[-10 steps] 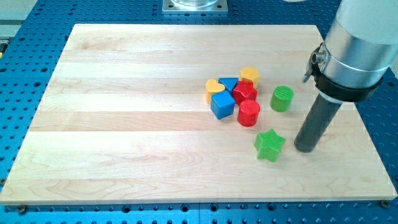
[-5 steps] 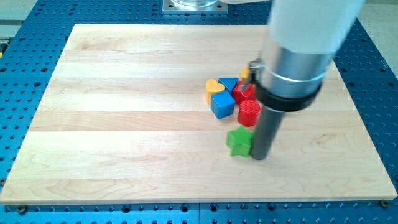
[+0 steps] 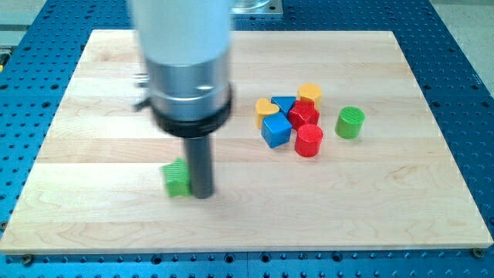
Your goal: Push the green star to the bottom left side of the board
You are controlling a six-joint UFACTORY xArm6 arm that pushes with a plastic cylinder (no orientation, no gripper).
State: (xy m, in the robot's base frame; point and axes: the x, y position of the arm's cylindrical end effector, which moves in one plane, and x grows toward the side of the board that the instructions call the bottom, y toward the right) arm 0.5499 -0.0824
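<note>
Shifted leftward: one green star (image 3: 177, 178), my tip (image 3: 202, 194) touching; no jaws on tool; seven blocks behind

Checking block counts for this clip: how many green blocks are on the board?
2. The green star sits left of centre near the view's bottom, touching my tip on its left. The green cylinder stands right of the cluster. The arm may hide others.

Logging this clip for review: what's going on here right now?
My tip is pressed against the right side of the green star, pushing it leftward across the board. The star sits left of centre, near the view's bottom edge. The other blocks are clustered to the right, with the green cylinder beside them.
</note>
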